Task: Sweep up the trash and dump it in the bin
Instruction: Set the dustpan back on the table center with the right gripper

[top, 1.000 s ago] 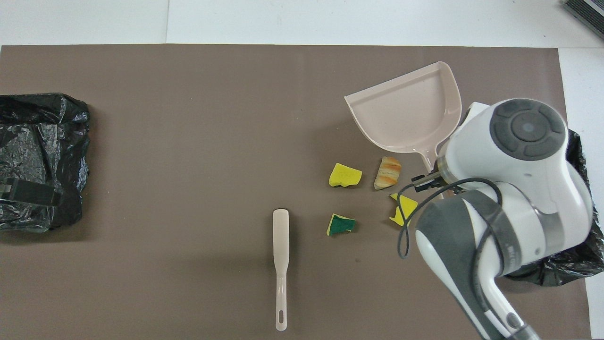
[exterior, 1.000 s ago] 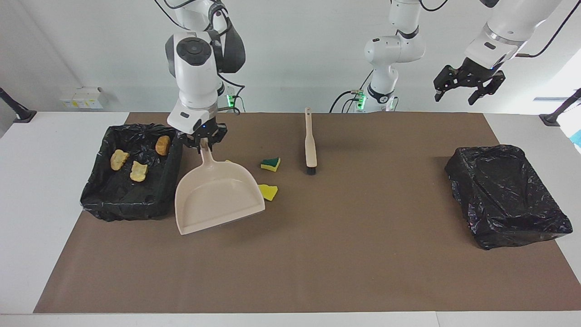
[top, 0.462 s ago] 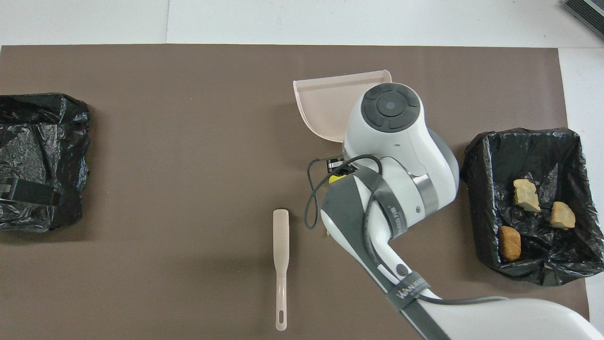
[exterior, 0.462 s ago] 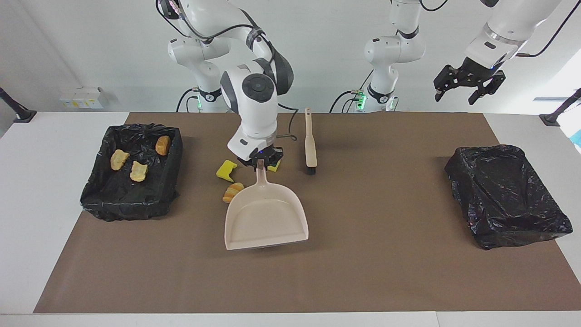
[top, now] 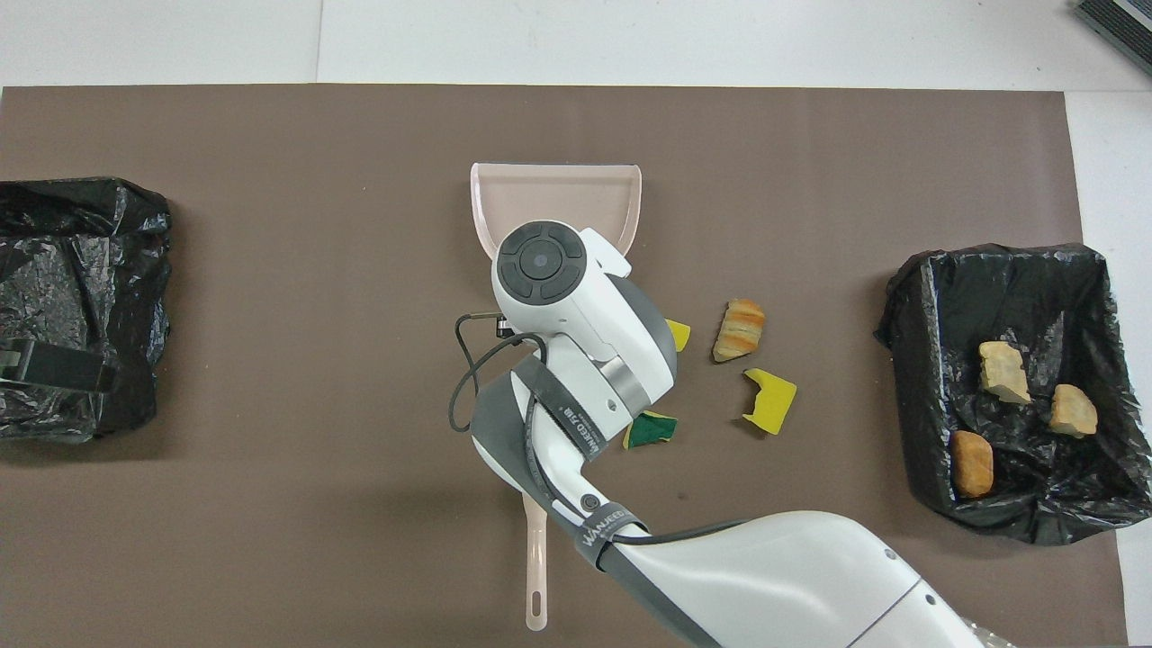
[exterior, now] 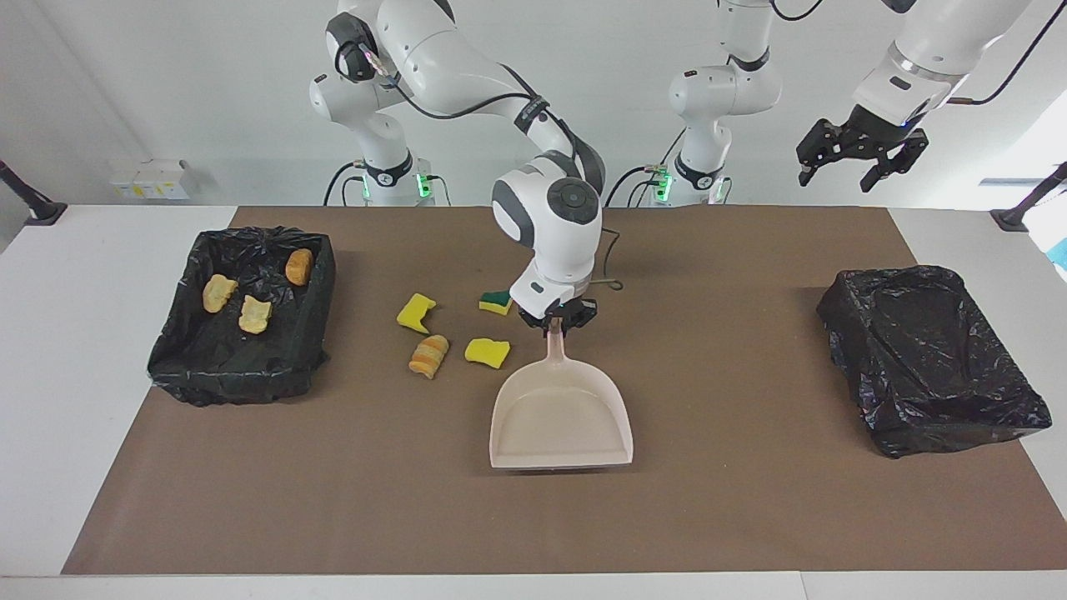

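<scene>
My right gripper [exterior: 557, 323] is shut on the handle of the empty beige dustpan [exterior: 560, 417], whose mouth points away from the robots at mid-table. Beside it, toward the right arm's end, the trash lies on the mat: a yellow sponge piece [exterior: 487, 352], a striped chunk [exterior: 428, 355], a notched yellow piece [exterior: 415, 312] and a green-topped piece [exterior: 497, 302]. The bin [exterior: 310, 333] at the right arm's end holds three tan lumps [exterior: 253, 315]. High over the left arm's end, my left gripper [exterior: 863, 158] waits open and holds nothing.
A second black-lined bin [exterior: 929, 358] sits at the left arm's end. The beige brush [top: 536, 576] lies nearer to the robots than the dustpan, mostly covered by my right arm. A brown mat [exterior: 333, 500] covers the table.
My right arm has carried the dustpan from beside the bin at its own end, over the scraps, to the middle of the table. The left arm has not moved.
</scene>
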Motion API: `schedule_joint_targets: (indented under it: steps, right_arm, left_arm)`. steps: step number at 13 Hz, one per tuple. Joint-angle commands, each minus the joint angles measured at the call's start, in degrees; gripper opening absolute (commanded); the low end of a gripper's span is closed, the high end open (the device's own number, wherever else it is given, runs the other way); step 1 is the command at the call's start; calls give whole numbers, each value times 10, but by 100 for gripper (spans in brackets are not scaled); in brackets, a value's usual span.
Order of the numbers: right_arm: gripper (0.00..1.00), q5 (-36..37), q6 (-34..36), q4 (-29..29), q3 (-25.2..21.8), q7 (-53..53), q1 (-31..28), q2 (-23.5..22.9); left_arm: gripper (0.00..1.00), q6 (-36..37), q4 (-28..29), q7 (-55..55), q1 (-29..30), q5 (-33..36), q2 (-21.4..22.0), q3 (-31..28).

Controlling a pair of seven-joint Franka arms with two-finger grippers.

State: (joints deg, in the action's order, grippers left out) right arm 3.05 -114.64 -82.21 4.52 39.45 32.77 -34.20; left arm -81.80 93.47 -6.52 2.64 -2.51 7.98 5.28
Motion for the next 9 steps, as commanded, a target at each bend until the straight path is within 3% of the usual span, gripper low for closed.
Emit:
schedule_joint_targets:
  steps: [1,2,5,9]
  right_arm:
    - [66,-6,-9,29,-3,19,5,-19]
    - [100,-6,-9,29,-3,18,3,-15]
    - [100,-5,12,28,-7,-10,-16,18]
    - [100,-8,81,28,-6,-151,-84,75]
  left_arm:
    - [100,4,-10,2,8,11,-3,6]
    - [100,5,-10,2,7,10,-3,6]
    - [100,5,-10,2,7,11,-3,6]
    - [100,5,-10,2,7,11,-3,6]
